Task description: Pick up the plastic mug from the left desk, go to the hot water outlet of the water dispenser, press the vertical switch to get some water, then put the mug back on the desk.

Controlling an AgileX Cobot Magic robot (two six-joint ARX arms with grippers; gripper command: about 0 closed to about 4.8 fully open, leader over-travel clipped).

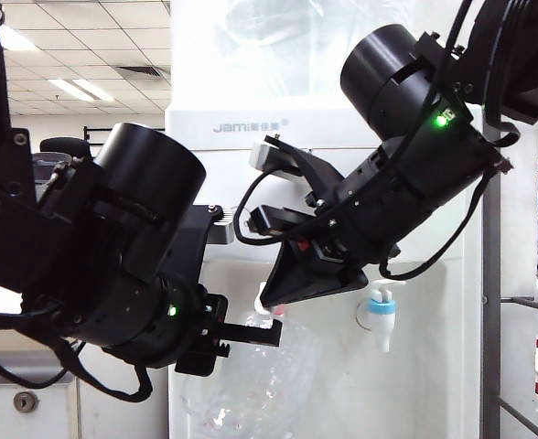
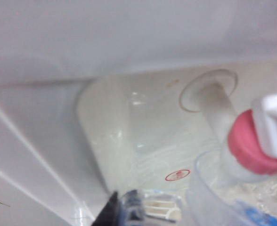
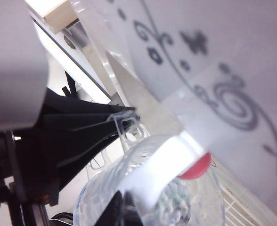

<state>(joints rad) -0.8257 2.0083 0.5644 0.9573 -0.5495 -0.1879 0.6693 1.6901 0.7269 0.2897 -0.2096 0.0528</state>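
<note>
Mug (image 1: 251, 384) under red-collared tap (image 2: 256, 148), clamped in left gripper (image 1: 274, 334); right gripper (image 1: 283, 283) closed, empty, at tap's lever (image 3: 159, 172).

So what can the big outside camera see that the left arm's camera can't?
Only the exterior view shows the blue-collared tap, the Jami name on the water dispenser, both black arms, and the left desk with its keyhole. Only the left wrist view shows the round socket where the tap's pipe enters the recess and a small red oval mark. Both show the plastic mug held under the hot water outlet by the left gripper.
</note>
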